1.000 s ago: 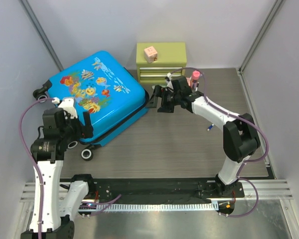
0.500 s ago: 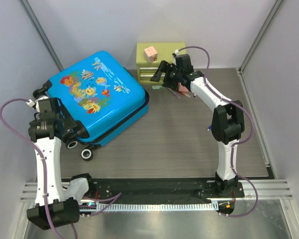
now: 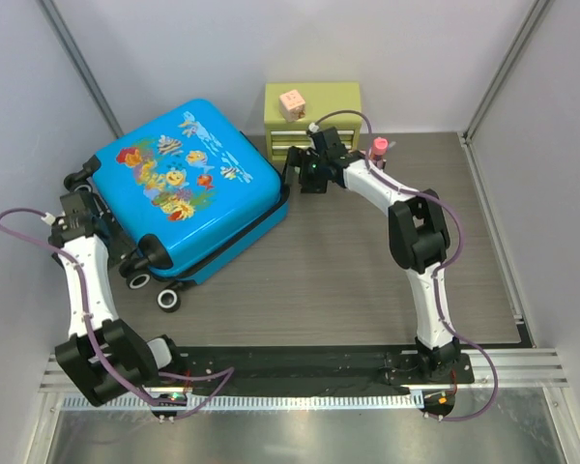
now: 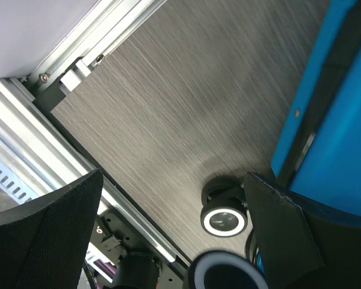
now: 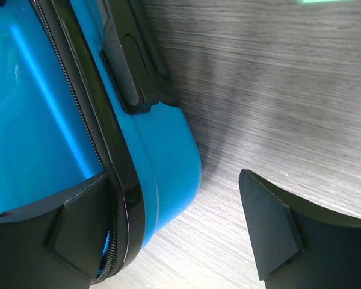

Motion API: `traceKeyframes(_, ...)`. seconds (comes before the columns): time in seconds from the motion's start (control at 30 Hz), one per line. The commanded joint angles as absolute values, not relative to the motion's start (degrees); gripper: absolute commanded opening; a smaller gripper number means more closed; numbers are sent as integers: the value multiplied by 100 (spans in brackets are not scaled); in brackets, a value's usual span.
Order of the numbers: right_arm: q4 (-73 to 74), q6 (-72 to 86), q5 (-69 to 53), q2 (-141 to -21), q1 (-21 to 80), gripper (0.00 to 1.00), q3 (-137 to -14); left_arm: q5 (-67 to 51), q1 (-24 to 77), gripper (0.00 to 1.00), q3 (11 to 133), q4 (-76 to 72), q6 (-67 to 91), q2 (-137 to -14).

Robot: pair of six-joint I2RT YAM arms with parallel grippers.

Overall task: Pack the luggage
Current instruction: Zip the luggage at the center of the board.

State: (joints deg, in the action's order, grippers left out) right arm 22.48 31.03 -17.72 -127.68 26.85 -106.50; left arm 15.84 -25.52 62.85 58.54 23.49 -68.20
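Observation:
The blue suitcase (image 3: 188, 188) with the fish print lies flat and closed at the back left. My left gripper (image 3: 89, 215) is open at its left side; in the left wrist view (image 4: 174, 180) two black wheels (image 4: 224, 220) show between the fingers and the blue shell (image 4: 343, 120) is on the right. My right gripper (image 3: 298, 176) is open at the suitcase's right corner. In the right wrist view (image 5: 174, 180) the jaws straddle that corner: one finger (image 5: 78, 232) is over the zip (image 5: 78, 108), the other (image 5: 271, 229) over the table. Both grippers hold nothing.
A small green drawer chest (image 3: 312, 116) stands at the back behind the right gripper, with a pink cube (image 3: 292, 101) on top. A pink-capped bottle (image 3: 379, 147) stands to its right. Walls close in left and right. The metal rail (image 4: 78, 66) runs along the near edge.
My right gripper moved left from the front of the drawer chest to the suitcase's right corner. My left arm swung left and down along the suitcase's wheel side.

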Motion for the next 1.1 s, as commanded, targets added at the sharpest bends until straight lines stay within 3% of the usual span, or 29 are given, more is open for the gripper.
traceKeyframes(0.0,2259,2725,-2223,-12631,3225,87,-10486,1213,-2715,100,6503,5283,2417,-7109)
traceKeyframes(0.1,2250,2584,-2241,-12349,3339,82,-9951,924,-2804,100,6731,5177,2400,-7286)
traceKeyframes(0.2,2259,2417,-2154,-12112,3515,55,-9266,495,-2804,100,6942,5098,2329,-7593)
traceKeyframes(0.23,2276,2382,-2145,-12050,3594,41,-9151,466,-2812,100,6987,5045,2320,-7698)
traceKeyframes(0.3,2294,2373,-2162,-11989,3638,28,-8826,475,-2812,100,7101,5019,2329,-7778)
traceKeyframes(0.33,2303,2373,-2136,-11936,3673,17,-8720,466,-2812,100,7136,5019,2329,-7822)
traceKeyframes(0.4,2294,2373,-1953,-11664,3779,9,-8369,405,-2804,100,7233,5001,2346,-7857)
traceKeyframes(0.7,2277,3435,-1240,-10206,4577,5,-7060,-255,-2812,100,7426,4650,2558,-8209)
traceKeyframes(1.07,1688,4482,-985,-9677,6178,5,-6328,-61,-2777,100,8015,4843,2637,-8473)
